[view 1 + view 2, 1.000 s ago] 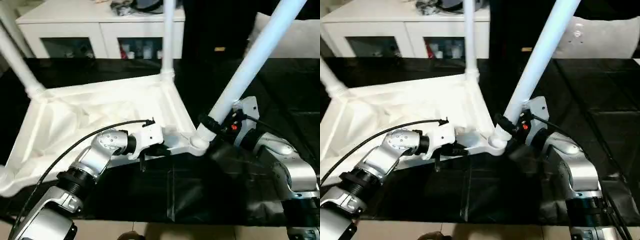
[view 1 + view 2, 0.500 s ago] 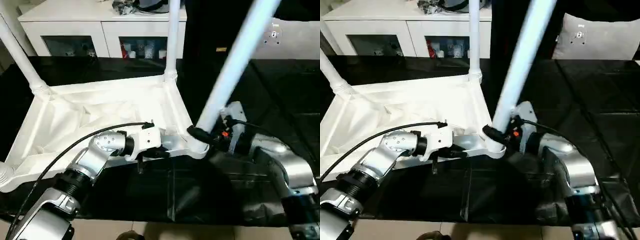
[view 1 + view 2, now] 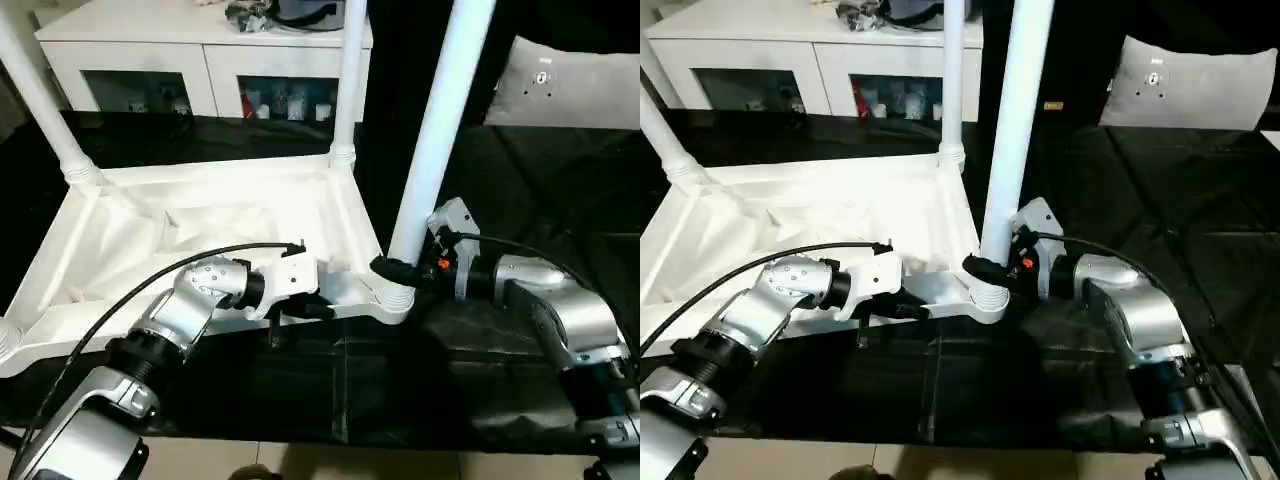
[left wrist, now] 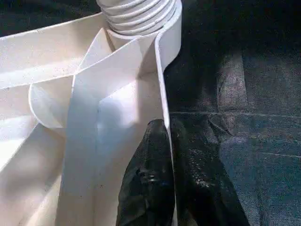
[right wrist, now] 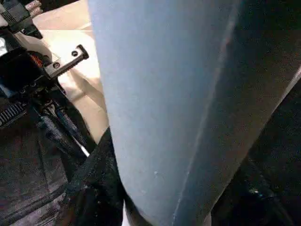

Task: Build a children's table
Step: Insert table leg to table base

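Upturned table top (image 3: 200, 235): its near left corner is cut by the picture's edge, and the near rim is partly covered by the left forearm (image 3: 170, 320). Three legs run out past the upper edge: the nearest leg (image 3: 435, 130), the far leg (image 3: 347, 75) and the left leg (image 3: 35, 95). The lowest part of the nearest leg is masked by the right gripper (image 3: 400, 270). Small items behind the cabinet (image 3: 200, 50) doors and on its top are too small to identify.

forearms (image 3: 190, 305): silver, rounded | cable (image 3: 130, 300): black | tool fingers (image 4: 150, 183): black
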Robot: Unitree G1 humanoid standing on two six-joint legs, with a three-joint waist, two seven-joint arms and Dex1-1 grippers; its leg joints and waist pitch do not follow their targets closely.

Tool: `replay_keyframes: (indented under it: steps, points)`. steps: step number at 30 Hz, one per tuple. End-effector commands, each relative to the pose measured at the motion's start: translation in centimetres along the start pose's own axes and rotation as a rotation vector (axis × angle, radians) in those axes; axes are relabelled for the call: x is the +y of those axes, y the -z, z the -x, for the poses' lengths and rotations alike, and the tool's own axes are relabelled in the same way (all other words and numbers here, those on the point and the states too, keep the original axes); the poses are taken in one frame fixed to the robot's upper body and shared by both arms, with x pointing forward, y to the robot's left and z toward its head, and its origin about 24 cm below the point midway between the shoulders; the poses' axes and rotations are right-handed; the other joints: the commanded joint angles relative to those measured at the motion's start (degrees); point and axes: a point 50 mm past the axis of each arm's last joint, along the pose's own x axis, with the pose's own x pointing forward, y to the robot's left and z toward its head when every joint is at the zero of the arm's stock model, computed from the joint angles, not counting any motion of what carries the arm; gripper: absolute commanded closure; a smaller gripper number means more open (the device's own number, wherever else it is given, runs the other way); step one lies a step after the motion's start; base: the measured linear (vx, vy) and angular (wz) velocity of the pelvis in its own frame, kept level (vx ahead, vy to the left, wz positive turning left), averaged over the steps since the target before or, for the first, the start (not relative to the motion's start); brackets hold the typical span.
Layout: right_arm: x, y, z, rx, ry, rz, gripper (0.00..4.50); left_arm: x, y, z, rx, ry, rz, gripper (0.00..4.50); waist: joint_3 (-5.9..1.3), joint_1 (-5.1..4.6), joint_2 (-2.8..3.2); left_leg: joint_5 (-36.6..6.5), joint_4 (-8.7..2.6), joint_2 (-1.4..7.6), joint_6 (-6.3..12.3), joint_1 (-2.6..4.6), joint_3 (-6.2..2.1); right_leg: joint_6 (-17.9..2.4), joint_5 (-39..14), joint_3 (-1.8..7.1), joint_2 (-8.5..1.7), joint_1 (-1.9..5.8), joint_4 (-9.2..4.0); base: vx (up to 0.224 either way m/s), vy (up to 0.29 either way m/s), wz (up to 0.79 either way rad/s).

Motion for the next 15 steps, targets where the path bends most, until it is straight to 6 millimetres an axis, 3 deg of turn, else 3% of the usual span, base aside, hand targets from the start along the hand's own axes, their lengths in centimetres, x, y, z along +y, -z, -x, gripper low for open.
replay_keyframes:
  steps: [1,3,5,7,8,9,11,13,15]
  points:
    - [0.0,1.8,-0.2,0.063,-0.002,-0.062,2.62,-0.1,-0.2,-0.4,0.031,0.049,-0.034,4.50,-3.16,0.13,-0.57,-7.06,-4.19,4.86,2.37,1.17,-1.56,-15.02,0.56,2.85,-6.02,2.11,-4.29,0.000,0.000,0.00]
    - [-0.2,2.1,0.0,0.025,0.010,-0.109,2.62,0.1,-0.3,-0.5,0.031,0.040,-0.028,4.50,-3.13,0.22,-0.36,-7.85,-4.18,4.85,2.10,1.28,-1.50,-15.23,-0.16,2.91,-6.15,2.02,-4.51,0.000,0.000,0.00]
    - [-0.3,2.4,0.2,-0.001,0.019,-0.136,2.62,0.1,-0.3,-0.5,0.033,0.038,-0.025,4.50,-3.15,0.37,-0.53,-8.10,-4.23,4.89,1.83,1.23,-1.52,-15.06,-0.77,2.92,-6.13,2.13,-4.55,0.000,0.000,0.00]
    - [-0.6,3.3,0.5,-0.075,0.067,-0.213,2.62,0.1,-0.1,-0.5,0.035,0.034,-0.019,4.50,-3.25,0.57,0.06,-7.93,-4.21,5.01,1.66,1.23,-1.60,-15.12,0.06,2.91,-6.24,2.06,-4.43,0.000,0.000,0.00]
    - [-0.6,3.3,0.5,-0.075,0.067,-0.213,2.62,0.1,-0.1,-0.5,0.035,0.034,-0.019,4.50,-3.32,0.51,-0.18,-7.91,-4.27,5.03,1.57,1.23,-1.56,-15.25,1.06,2.86,-6.18,2.09,-4.40,0.000,0.000,0.00]
    - [-0.6,4.1,0.8,-0.130,0.091,-0.278,2.62,0.1,0.0,-0.5,0.037,0.032,-0.015,4.50,-3.31,0.62,0.70,-8.43,-4.33,5.01,1.30,1.23,-1.77,-15.38,1.11,2.74,-6.13,2.07,-4.25,0.000,0.000,0.00]
    - [-0.4,4.5,0.8,-0.156,0.098,-0.299,2.62,0.1,0.0,-0.5,0.036,0.029,-0.012,4.50,-3.17,0.48,0.19,-10.39,-4.52,5.01,0.95,1.29,-1.64,-15.44,-0.56,2.78,-6.15,2.07,-4.60,0.000,0.000,0.00]
    - [0.0,5.2,1.0,-0.204,0.112,-0.328,2.62,0.2,0.0,-0.6,0.029,0.023,-0.006,4.50,-3.05,0.57,0.73,-11.96,-4.72,5.02,0.26,1.30,-1.76,-15.00,-2.47,2.85,-6.24,2.06,-4.86,0.000,0.000,0.00]
    - [0.4,6.2,1.2,-0.266,0.151,-0.368,2.62,0.3,0.0,-0.7,0.023,0.010,0.000,4.50,-2.96,0.54,0.74,-13.11,-4.86,5.05,-0.06,1.46,-1.69,-14.63,-4.11,2.94,-6.25,1.86,-5.20,0.000,0.000,0.00]
